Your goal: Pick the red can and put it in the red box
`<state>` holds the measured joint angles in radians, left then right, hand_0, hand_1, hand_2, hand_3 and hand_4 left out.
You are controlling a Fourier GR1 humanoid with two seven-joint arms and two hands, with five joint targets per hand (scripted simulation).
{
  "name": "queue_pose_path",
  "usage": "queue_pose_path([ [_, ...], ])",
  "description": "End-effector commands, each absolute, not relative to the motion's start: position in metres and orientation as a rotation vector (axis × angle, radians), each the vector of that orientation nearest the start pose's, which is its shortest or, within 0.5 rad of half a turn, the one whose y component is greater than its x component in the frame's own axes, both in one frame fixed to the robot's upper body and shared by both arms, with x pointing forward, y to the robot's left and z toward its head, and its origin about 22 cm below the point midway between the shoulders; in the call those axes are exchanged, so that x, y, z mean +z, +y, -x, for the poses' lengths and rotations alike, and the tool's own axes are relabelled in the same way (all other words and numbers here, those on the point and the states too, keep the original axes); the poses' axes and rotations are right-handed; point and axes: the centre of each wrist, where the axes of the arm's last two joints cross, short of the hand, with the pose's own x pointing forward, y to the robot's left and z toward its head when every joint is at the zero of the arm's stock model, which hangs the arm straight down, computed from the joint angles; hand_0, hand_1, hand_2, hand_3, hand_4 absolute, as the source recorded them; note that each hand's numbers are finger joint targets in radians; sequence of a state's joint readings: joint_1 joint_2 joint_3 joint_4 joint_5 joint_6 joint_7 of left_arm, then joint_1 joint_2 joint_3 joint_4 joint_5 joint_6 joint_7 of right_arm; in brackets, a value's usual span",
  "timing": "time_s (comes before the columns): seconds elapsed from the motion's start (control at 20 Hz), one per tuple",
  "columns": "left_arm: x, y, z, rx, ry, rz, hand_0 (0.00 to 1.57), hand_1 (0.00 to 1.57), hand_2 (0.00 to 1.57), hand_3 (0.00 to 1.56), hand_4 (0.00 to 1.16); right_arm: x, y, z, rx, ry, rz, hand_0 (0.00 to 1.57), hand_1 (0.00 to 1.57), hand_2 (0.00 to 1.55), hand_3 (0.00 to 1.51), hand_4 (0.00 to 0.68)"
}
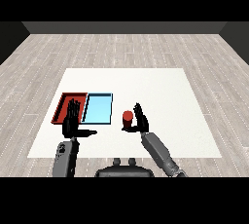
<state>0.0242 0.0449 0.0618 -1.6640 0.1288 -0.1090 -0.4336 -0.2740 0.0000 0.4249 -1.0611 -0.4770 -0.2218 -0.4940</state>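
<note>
A red can (128, 119) stands upright on the white table, just right of the light blue tray. My right hand (141, 119) is close beside the can on its right, fingers pointing up and straight, thumb reaching under the can's near side; it does not curl round the can. The red tray (64, 102) lies at the left, next to the light blue tray (98, 108). My left hand (72, 119) hovers open over the red tray's near edge, fingers straight and thumb stretched to the right, hiding part of that tray.
The white table (160, 96) extends to the right and behind the trays. A wooden floor surrounds it.
</note>
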Motion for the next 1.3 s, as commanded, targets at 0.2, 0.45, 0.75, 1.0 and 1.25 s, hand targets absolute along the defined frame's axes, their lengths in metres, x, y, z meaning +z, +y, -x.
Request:
queue_pose_path([
  [0.2,-0.003,0.239,-0.241,0.045,-2.077,0.102,0.00,0.00,0.00,0.00,0.00,-0.064,-0.111,-0.281,-0.099,-1.619,-0.334,0.00,0.00,0.00,0.00,0.000],
  [0.45,0.034,0.255,-0.241,0.069,-2.086,0.087,0.00,0.00,0.00,0.00,0.00,-0.063,-0.100,-0.283,-0.093,-1.634,-0.345,0.00,0.00,0.00,0.00,0.000],
  [0.75,0.016,0.252,-0.228,0.064,-2.081,0.085,0.00,0.00,0.00,0.00,0.00,-0.063,-0.108,-0.283,-0.101,-1.614,-0.346,0.00,0.00,0.00,0.00,0.000],
  [1.0,0.018,0.254,-0.238,0.070,-2.078,0.108,0.00,0.00,0.00,0.00,0.00,-0.057,-0.082,-0.295,-0.078,-1.608,-0.343,0.00,0.00,0.00,0.00,0.000],
  [1.25,0.012,0.244,-0.238,0.076,-2.088,0.082,0.00,0.00,0.00,0.00,0.00,-0.066,-0.088,-0.290,-0.082,-1.632,-0.352,0.00,0.00,0.00,0.00,0.000],
])
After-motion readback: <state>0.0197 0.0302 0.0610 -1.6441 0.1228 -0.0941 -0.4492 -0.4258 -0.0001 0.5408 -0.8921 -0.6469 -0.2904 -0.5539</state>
